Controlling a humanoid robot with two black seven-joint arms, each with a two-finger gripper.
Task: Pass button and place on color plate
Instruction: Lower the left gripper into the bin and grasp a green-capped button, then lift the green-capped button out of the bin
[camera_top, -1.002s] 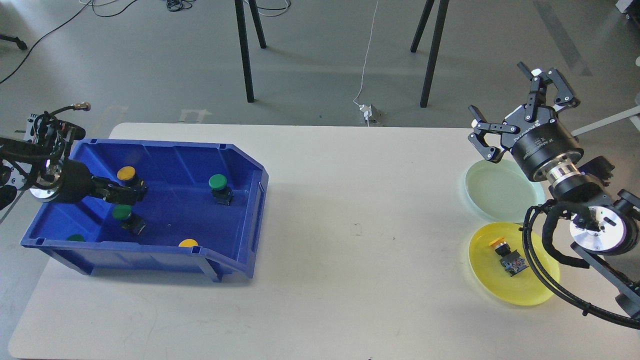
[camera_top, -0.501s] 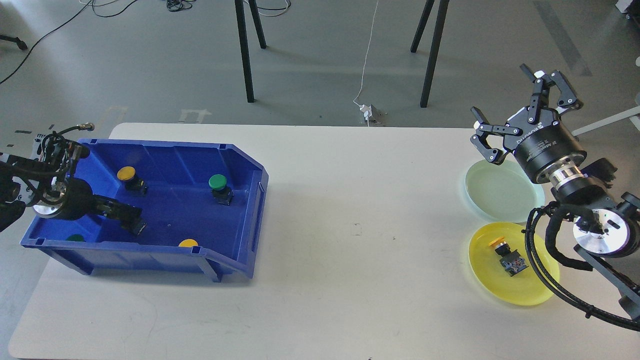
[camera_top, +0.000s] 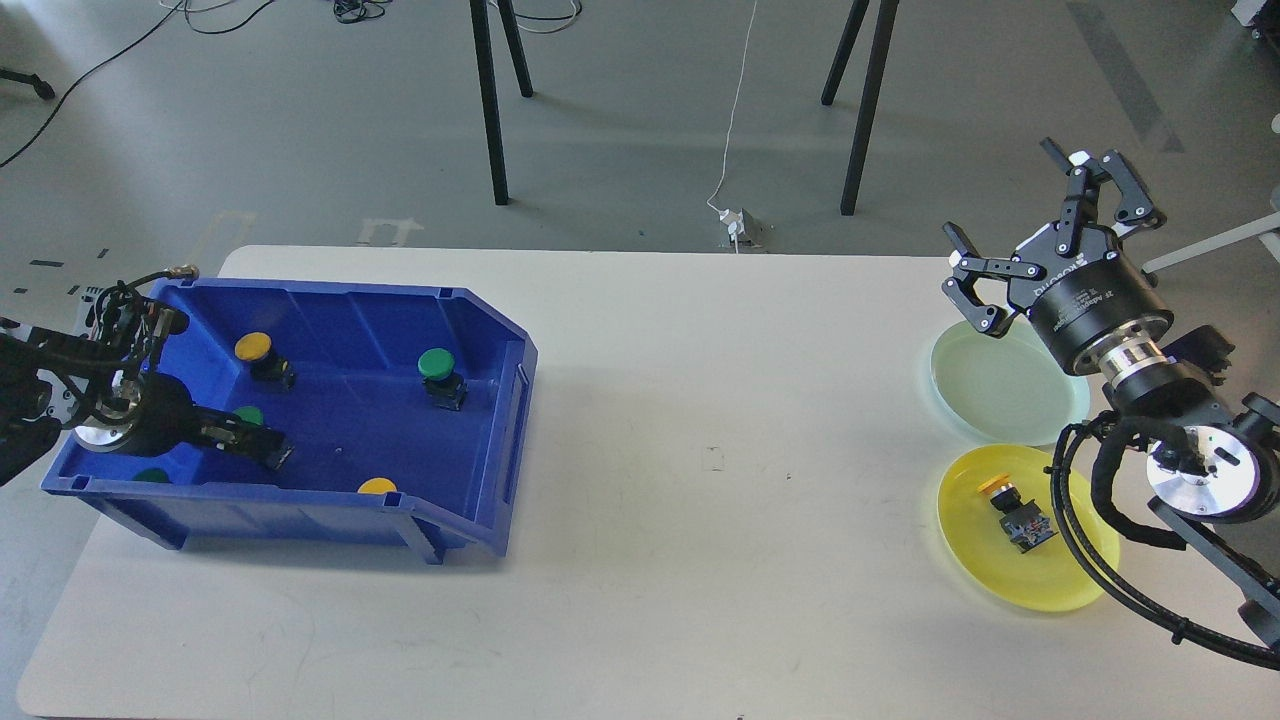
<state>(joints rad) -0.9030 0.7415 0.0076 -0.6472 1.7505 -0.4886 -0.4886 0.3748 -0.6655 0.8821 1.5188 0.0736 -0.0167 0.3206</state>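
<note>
A blue bin at the left of the table holds a yellow button, a green button, another green button, a green cap and a yellow cap by the front wall. My left gripper is low inside the bin, right at the second green button; its fingers are too dark to tell apart. My right gripper is open and empty, raised above the pale green plate. A yellow plate holds a yellow button.
The white table runs between the bin and the plates. Black stand legs and a white cable with a plug are on the floor beyond the far edge.
My left gripper moved toward the bin's front, from beside the yellow button down to the green button. My right gripper drifted slightly right and stayed open.
</note>
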